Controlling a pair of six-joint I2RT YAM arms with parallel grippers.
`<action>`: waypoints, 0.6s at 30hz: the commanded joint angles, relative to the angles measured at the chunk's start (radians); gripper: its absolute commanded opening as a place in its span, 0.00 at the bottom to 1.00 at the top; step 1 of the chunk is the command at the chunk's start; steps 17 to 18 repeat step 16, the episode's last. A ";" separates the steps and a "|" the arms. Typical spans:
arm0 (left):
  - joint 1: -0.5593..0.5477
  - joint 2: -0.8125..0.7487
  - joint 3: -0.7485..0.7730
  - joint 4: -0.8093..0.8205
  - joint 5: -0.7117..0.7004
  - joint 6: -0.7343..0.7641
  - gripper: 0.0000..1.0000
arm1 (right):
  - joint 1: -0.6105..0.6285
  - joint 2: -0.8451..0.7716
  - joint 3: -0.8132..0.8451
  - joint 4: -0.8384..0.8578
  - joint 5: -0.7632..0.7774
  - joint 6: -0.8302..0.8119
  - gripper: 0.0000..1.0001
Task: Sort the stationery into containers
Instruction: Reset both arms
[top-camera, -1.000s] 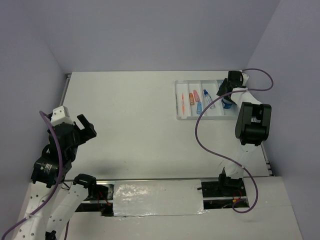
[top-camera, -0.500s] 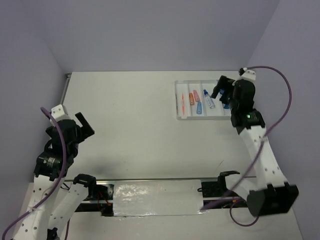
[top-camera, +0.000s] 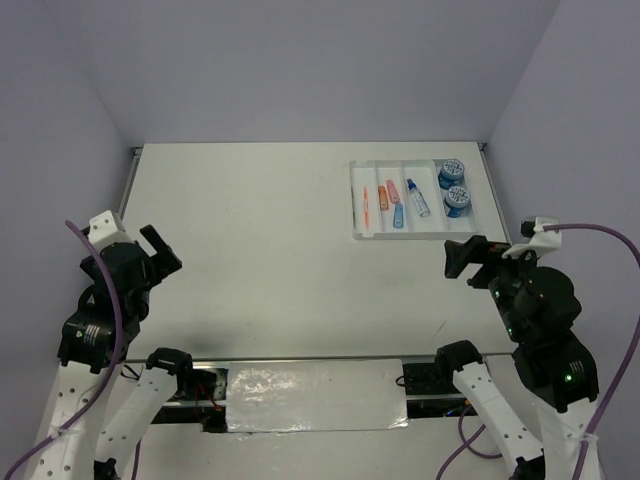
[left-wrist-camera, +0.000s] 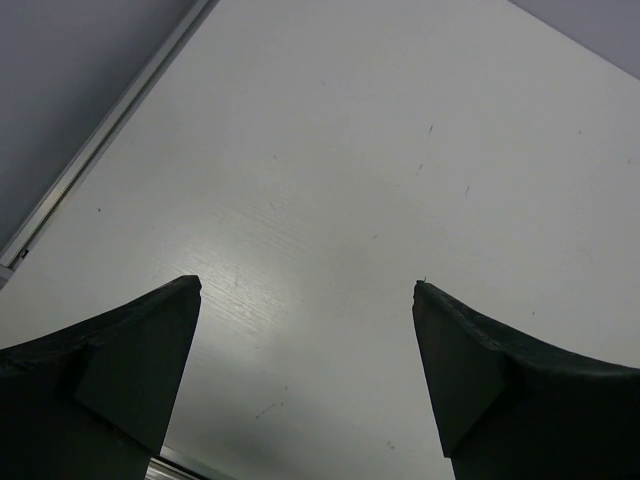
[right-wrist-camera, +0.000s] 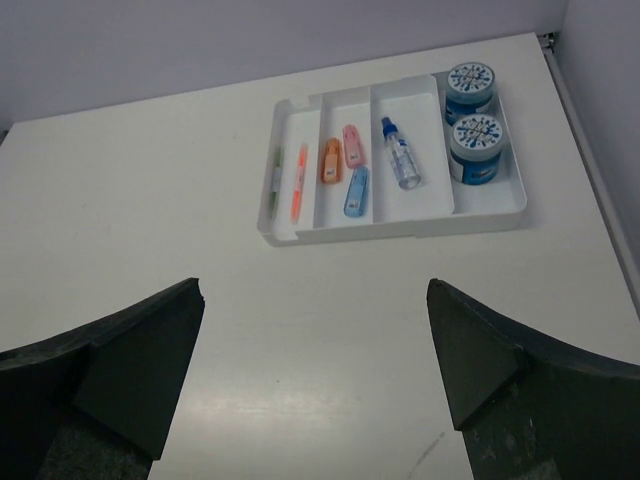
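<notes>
The white tray lies at the far right of the table, also in the right wrist view. Its right compartment holds two blue jars, seen in the right wrist view. Beside them lies the blue-capped bottle, then pink, orange and blue capsules, then an orange pen and a whitish pen. My right gripper is open and empty, hanging near the tray's front edge. My left gripper is open and empty over bare table at the left.
A metal rail runs along the table's left edge. Purple walls close in the back and both sides. The arm bases and a taped plate sit at the near edge.
My right arm has pulled back from over the tray towards the near edge, baring both blue jars in the right compartment. My left gripper has drifted slightly left.
</notes>
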 joint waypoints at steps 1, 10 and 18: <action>0.003 -0.046 0.041 -0.010 -0.003 0.023 0.99 | 0.007 -0.028 0.061 -0.130 -0.015 -0.048 1.00; 0.003 -0.138 0.017 -0.007 0.020 0.015 0.99 | 0.008 -0.094 0.012 -0.186 -0.030 -0.074 1.00; -0.002 -0.141 0.005 0.002 0.026 0.009 0.99 | 0.008 -0.099 0.021 -0.189 -0.035 -0.071 1.00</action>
